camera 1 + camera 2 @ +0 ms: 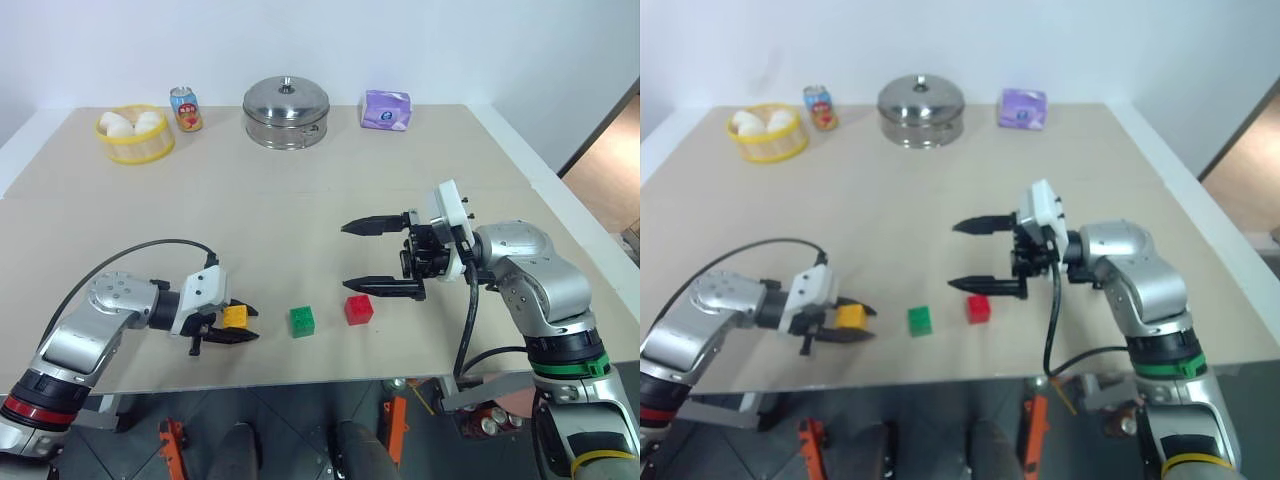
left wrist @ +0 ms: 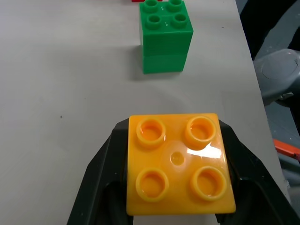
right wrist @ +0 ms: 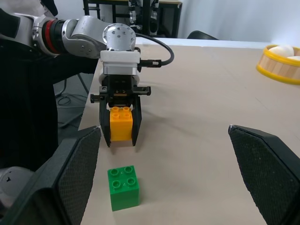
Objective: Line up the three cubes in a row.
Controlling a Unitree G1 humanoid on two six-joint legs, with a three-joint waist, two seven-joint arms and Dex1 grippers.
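My left gripper (image 1: 240,326) is shut on the yellow-orange cube (image 1: 235,317) near the table's front edge, one black finger on each side of it (image 2: 180,164). The cube sits low at the table surface, studs up. To its right the green cube (image 1: 302,321) stands on the table, a short gap away (image 2: 166,35). The red cube (image 1: 358,309) stands just past the green one, slightly farther back. My right gripper (image 1: 347,256) hangs open above and behind the red cube, fingers pointing left, nothing between them. The right wrist view looks at the left gripper (image 3: 121,140) with its cube (image 3: 121,123).
Along the table's far side stand a yellow basket (image 1: 134,148) with white buns, a soda can (image 1: 186,108), a lidded steel pot (image 1: 286,110) and a purple packet (image 1: 386,109). The front edge (image 1: 300,378) runs close below the cubes.
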